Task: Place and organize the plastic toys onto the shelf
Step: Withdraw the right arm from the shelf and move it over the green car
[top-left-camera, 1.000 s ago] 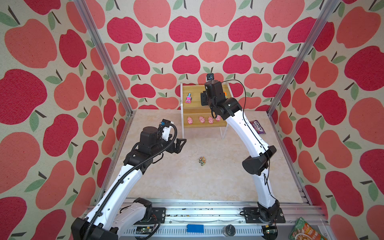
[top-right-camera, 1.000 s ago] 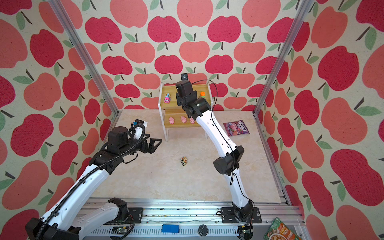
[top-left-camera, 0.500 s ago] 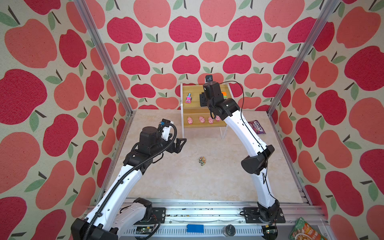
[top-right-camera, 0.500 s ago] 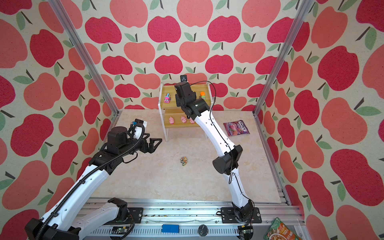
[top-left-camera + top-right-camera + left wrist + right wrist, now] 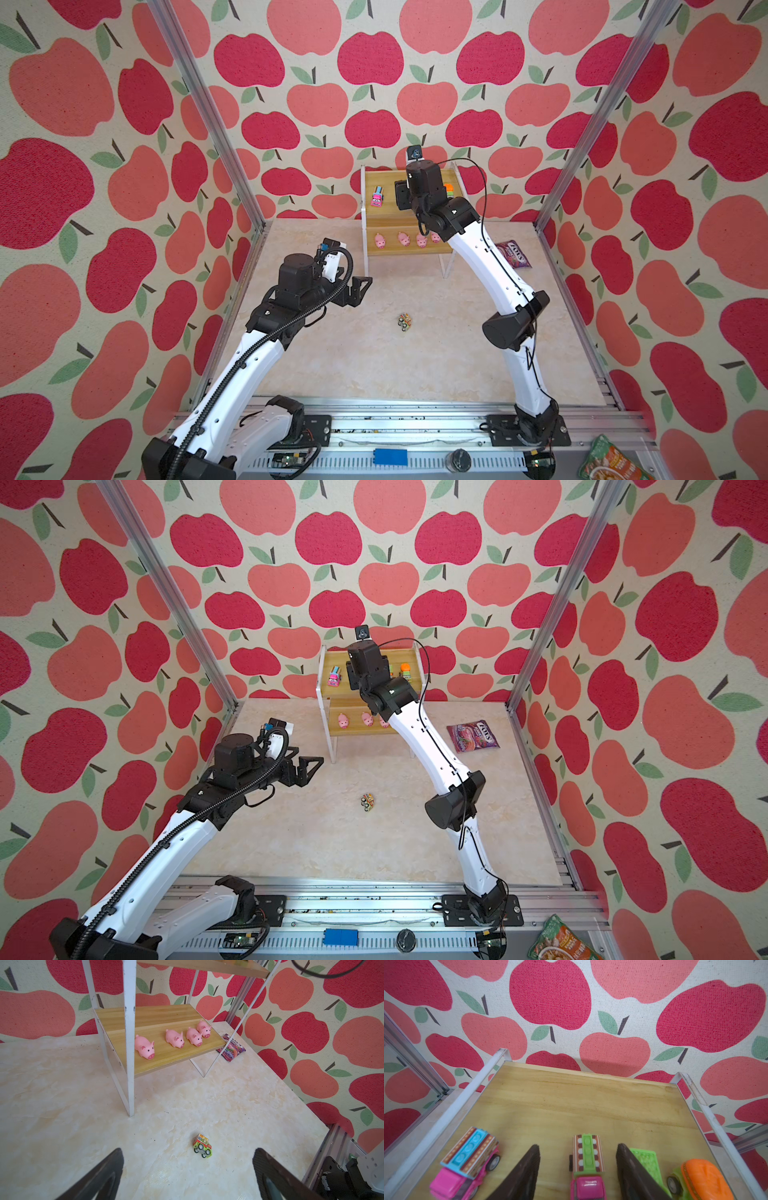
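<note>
The shelf (image 5: 388, 178) stands against the back wall. Several pink pigs (image 5: 144, 1047) line its lower board (image 5: 158, 1014). On the upper board (image 5: 571, 1101) my right gripper (image 5: 577, 1147) is open, its jaws standing either side of a pink-and-green car (image 5: 587, 1167) with gaps on both sides. Beside it sit a pink car with a blue striped roof (image 5: 469, 1159), a green car (image 5: 645, 1161) and an orange-topped car (image 5: 704, 1180). One green-and-red car (image 5: 405, 322) lies tipped on the floor. My left gripper (image 5: 188, 1152) hovers open just short of this car.
A purple candy bag (image 5: 473, 737) lies on the floor right of the shelf. The shelf's thin white legs (image 5: 129, 1064) stand between my left gripper and the pigs. Aluminium posts mark the back corners, and a snack packet (image 5: 561, 941) lies outside by the front rail.
The right gripper's jaws have opened and let go of the pink-and-green car on the upper board. The left arm has not moved.
</note>
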